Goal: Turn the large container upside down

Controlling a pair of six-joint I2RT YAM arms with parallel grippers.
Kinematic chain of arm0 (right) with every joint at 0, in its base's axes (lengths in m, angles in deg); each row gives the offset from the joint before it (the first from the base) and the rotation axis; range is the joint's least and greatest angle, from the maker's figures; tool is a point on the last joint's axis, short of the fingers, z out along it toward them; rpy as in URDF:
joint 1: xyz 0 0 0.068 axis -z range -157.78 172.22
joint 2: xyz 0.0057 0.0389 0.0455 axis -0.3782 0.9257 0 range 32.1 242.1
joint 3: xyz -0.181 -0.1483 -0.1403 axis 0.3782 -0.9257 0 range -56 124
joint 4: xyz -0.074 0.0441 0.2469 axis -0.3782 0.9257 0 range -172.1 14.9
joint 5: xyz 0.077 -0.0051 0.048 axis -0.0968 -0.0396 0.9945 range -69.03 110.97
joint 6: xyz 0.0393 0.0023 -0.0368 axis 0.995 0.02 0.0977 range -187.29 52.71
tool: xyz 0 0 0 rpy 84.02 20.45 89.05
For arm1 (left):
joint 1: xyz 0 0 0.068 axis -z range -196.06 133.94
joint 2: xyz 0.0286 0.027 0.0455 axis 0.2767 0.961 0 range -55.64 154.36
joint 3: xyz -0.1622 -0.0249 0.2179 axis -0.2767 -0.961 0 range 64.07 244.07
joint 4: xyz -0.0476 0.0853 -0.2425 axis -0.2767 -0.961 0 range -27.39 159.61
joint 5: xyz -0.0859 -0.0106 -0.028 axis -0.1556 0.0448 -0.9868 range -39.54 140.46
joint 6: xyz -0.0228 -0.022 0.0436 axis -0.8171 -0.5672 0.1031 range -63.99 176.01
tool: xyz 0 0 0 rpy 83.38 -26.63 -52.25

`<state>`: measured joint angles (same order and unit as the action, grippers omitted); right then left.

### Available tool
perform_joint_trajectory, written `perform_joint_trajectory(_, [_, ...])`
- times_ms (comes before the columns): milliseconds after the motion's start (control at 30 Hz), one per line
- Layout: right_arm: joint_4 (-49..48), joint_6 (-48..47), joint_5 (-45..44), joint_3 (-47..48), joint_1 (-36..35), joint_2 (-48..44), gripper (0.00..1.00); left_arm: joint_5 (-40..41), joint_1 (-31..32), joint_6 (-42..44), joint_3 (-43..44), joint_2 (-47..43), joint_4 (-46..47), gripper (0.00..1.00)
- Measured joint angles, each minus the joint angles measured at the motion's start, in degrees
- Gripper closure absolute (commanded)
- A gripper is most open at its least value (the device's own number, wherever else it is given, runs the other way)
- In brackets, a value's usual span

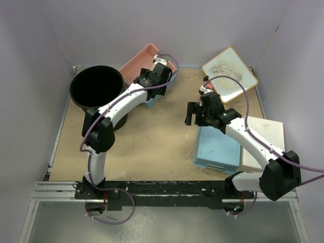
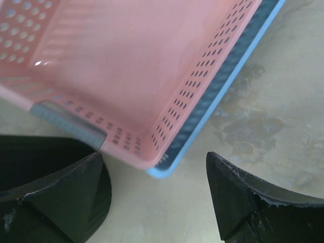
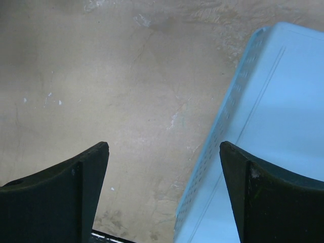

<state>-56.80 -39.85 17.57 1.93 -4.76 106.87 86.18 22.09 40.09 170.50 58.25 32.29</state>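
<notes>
Tan stained tabletop (image 1: 152, 142) sits between pale lilac walls (image 1: 177, 25) — large container (image 1: 96, 88) upright.

top: whole table (image 1: 152, 147) viewed from above | left wrist: held close over pink basket (image 2: 126, 61) corner | right wrist: held close over light-blue basket (image 3: 283, 101) edge | both baskets shared with top

One black bucket (image 1: 96, 87) stood in view, two blue baskets (image 1: 151, 103) (image 1: 217, 151), one pink basket (image 1: 137, 62), one white basket (image 1: 264, 135), which made four baskets in all, one wood-rimmed board (image 1: 230, 75), two arms (image 1: 119, 104) (image 1: 253, 142), two end effectors (image 2: 154, 157) (image 3: 164, 146), one per arm, one worktop (image 1: 152, 147) lay under them all.
</notes>
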Motion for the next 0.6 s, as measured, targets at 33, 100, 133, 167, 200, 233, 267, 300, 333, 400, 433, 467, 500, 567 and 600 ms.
perform_joint_trajectory(33, [0.04,0.00,-0.15,0.00,0.04,-0.42,0.08,-1.16,-1.44,0.50,1.03,1.57,-0.22,0.19])
perform_joint_trajectory(100, [0.09,0.00,-0.20,0.00,0.04,-0.66,0.08,-4.20,-3.48,1.62,4.94,5.81,-1.33,0.19])
perform_joint_trajectory(133, [0.24,-0.02,-0.22,0.00,0.04,-0.66,0.08,-5.44,-4.39,2.23,7.30,8.09,-1.86,0.19])
perform_joint_trajectory(167, [0.57,-0.02,-0.24,0.00,0.04,-0.63,0.08,-6.60,-5.11,3.15,9.46,10.12,-2.32,0.19])
perform_joint_trajectory(200, [0.96,-0.02,-0.35,0.00,0.04,-0.68,0.08,-7.56,-5.84,3.74,11.39,11.85,-2.82,0.19])
perform_joint_trajectory(233, [1.07,0.00,-0.46,-0.11,0.04,-0.81,0.08,-8.37,-6.36,4.52,12.37,12.85,-2.91,0.20])
perform_joint_trajectory(267, [1.01,0.02,-0.52,-0.35,0.04,-1.03,0.08,-9.42,-6.88,5.11,13.38,13.81,-3.21,0.21])
perform_joint_trajectory(300, [0.98,0.02,-0.59,-0.76,0.04,-1.44,0.08,-10.27,-7.30,5.90,14.32,14.64,-3.63,0.22])
perform_joint_trajectory(333, [0.96,0.04,-0.57,-1.29,0.04,-1.99,0.08,-11.04,-7.56,6.49,15.52,15.45,-4.26,0.24])
perform_joint_trajectory(400, [1.16,0.07,-0.55,-2.19,0.04,-2.97,0.08,-12.98,-7.93,6.97,18.64,17.29,-5.29,0.26])
perform_joint_trajectory(433, [1.51,0.07,-0.55,-2.23,0.04,-3.17,0.08,-14.21,-8.22,6.97,20.02,18.10,-5.46,0.26])
perform_joint_trajectory(467, [1.60,0.09,-0.52,-2.23,0.04,-3.28,0.08,-15.13,-8.33,6.99,20.72,18.53,-5.40,0.25])
perform_joint_trajectory(500, [1.60,0.09,-0.52,-2.23,0.04,-3.28,0.08,-16.22,-8.44,6.97,20.96,18.80,-5.18,0.25])
perform_joint_trajectory(567, [1.88,0.09,-0.50,-2.23,0.04,-3.26,0.08,-17.81,-8.68,6.95,20.96,19.04,-5.09,0.25])
perform_joint_trajectory(600, [2.08,0.09,-0.52,-2.23,0.04,-3.26,0.08,-18.36,-8.79,6.95,20.96,19.21,-4.98,0.25])
